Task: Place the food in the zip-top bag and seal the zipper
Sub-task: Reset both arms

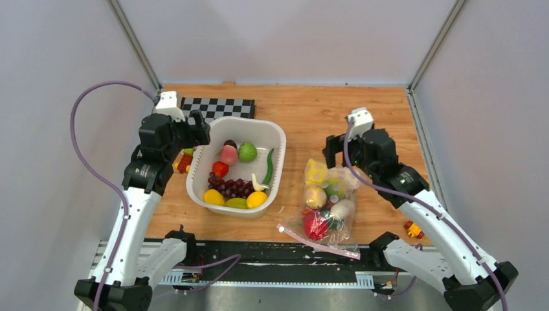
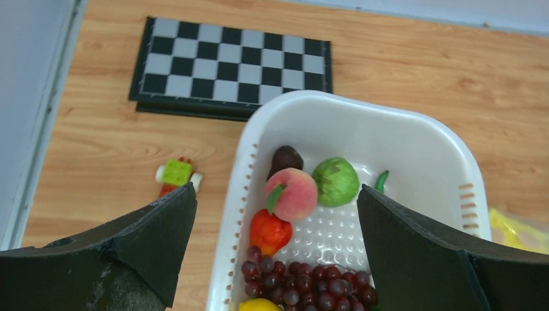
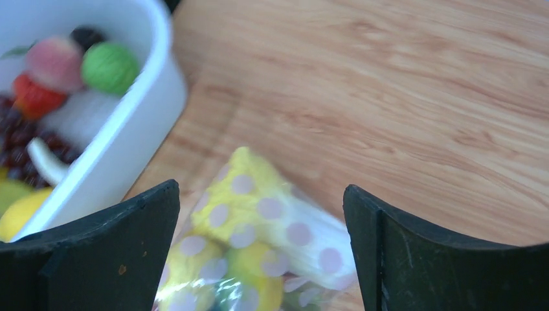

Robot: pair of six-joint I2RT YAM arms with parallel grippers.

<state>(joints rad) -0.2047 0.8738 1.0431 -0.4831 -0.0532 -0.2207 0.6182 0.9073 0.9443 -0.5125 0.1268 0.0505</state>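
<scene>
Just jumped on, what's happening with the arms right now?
Neither arm holds anything. The left gripper is open above the basket, where grapes and other food wait. The right gripper is open above the bag, which already holds several pieces.

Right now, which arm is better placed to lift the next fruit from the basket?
Left: the left gripper, open, hangs over the basket's rim, near the peach. The right gripper hangs over the bag.

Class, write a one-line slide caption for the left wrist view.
Open left gripper hovers above the left rim of a white basket of toy fruit, checkerboard beyond.
</scene>
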